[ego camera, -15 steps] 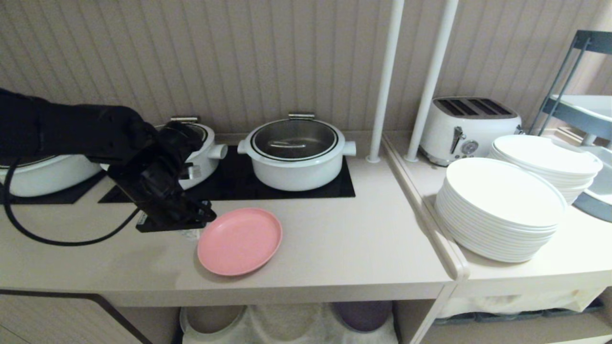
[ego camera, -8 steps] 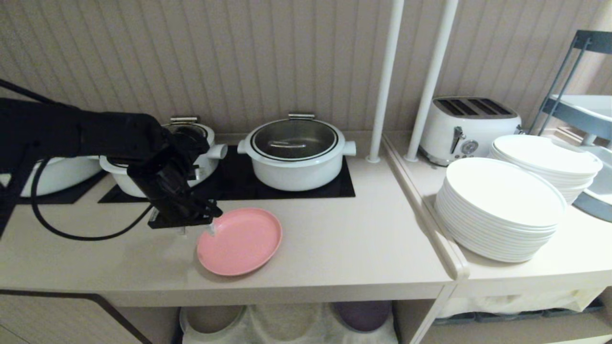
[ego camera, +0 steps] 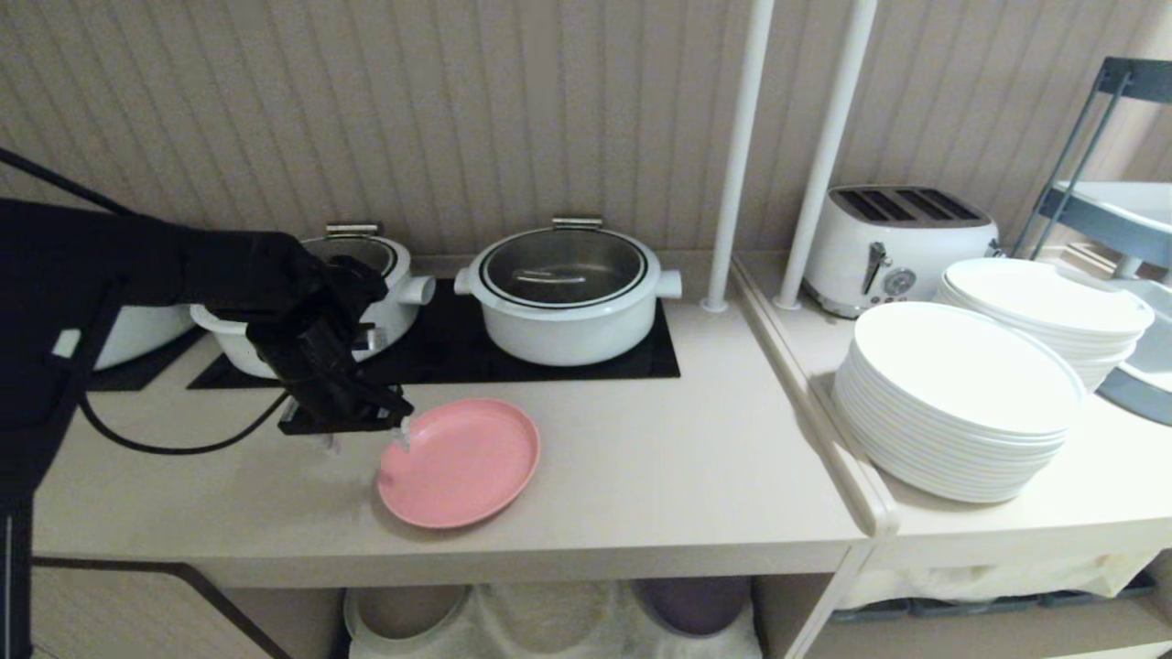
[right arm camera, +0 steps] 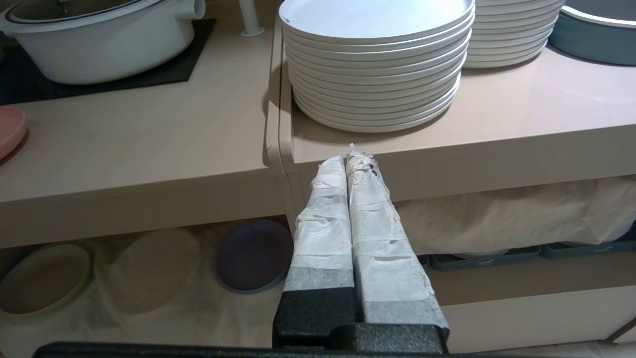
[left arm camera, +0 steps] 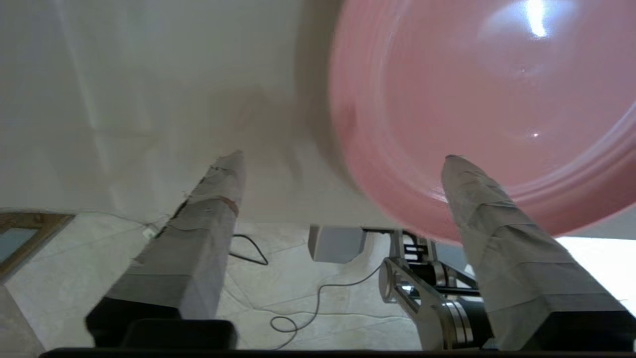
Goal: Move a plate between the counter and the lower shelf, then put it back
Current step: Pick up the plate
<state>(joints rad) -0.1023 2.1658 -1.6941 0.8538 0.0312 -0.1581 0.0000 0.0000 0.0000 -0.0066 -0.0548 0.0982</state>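
— Plate (ego camera: 460,462)?
— Flat on the worktop (ego camera: 641,476), near the front edge, in front of the white pots (ego camera: 568,297).
— Left end effector (ego camera: 366,441)?
— Fingers (left arm camera: 208,219) spread wide, gripping nothing — one over the plate's left rim, the other over bare worktop beside it.
— Right end effector (right arm camera: 350,161)?
— Fingers pressed together, empty — low in front of the stacked white plates (right arm camera: 375,59).

Two white pots (ego camera: 568,293) sit on a black panel (ego camera: 458,352) at the back edge. Past two white poles (ego camera: 732,156), a toaster (ego camera: 893,247) stands behind two stacks of white plates (ego camera: 961,403). A purple plate (right arm camera: 254,256) lies below.
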